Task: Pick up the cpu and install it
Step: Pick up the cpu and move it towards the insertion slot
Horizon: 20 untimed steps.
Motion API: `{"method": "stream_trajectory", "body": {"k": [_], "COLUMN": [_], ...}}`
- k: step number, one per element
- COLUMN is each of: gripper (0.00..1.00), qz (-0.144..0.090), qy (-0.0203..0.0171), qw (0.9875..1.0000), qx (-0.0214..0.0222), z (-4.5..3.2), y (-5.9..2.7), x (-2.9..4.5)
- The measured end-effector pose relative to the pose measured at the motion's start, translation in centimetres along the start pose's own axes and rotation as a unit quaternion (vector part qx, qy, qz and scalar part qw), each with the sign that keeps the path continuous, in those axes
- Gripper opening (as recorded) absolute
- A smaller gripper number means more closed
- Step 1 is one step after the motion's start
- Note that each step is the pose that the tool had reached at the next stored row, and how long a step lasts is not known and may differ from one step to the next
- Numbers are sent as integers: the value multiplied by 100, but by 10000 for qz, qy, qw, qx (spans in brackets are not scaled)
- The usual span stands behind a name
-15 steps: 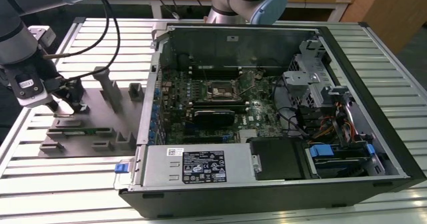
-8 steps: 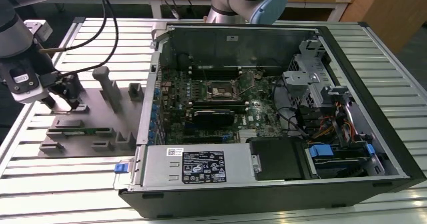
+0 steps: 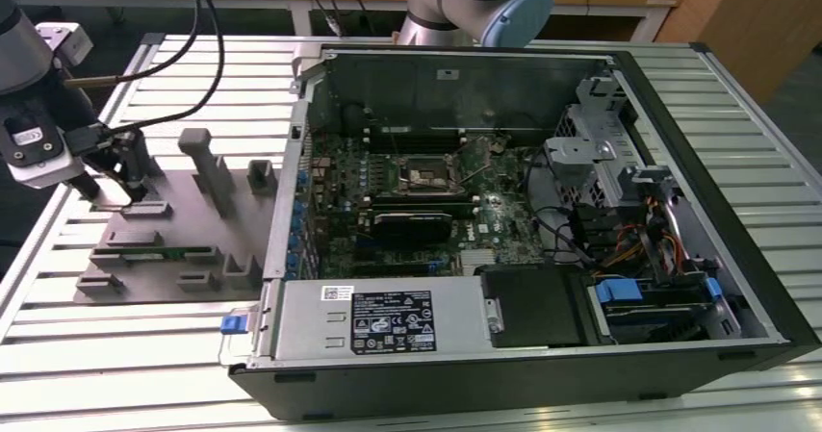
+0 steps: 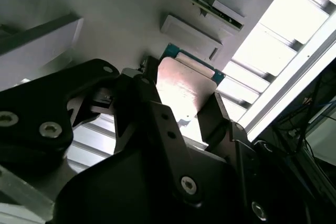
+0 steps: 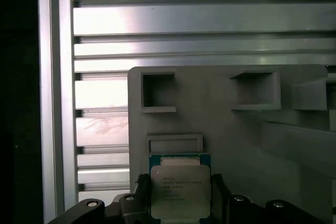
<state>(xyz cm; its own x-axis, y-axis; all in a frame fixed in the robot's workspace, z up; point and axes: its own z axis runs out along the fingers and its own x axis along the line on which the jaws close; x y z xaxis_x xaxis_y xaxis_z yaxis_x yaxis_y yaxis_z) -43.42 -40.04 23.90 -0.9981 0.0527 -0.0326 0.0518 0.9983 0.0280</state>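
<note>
The cpu [image 5: 180, 192] is clamped between the black fingers [image 5: 140, 184] of the gripper [image 5: 178, 183], silver top showing, right beside a shallow rectangular recess [image 5: 175, 144] in the grey tray [image 5: 236, 135]. In the exterior view the gripper is found at the frame's left edge, down at that tray on the slatted table [image 3: 77, 374]. Farther off, mid-frame, the open computer case [image 3: 385, 379] is laid on its side.

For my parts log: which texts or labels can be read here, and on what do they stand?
Dark print on the small flat silver-topped cpu: too small to read.
Print on the large black label of the grey metal box: blurred, unreadable.
Print on the small white sticker beside it: unreadable.
</note>
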Motion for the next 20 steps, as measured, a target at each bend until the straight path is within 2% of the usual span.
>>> {"method": "stream_trajectory", "body": {"k": [11, 20], "gripper": [55, 55], "qz": [0, 0], "qy": [-1, -5], "qw": [10000, 10000], "qx": [0, 0], "z": [-227, -379], "y": [7, 11], "x": [-8, -13]}}
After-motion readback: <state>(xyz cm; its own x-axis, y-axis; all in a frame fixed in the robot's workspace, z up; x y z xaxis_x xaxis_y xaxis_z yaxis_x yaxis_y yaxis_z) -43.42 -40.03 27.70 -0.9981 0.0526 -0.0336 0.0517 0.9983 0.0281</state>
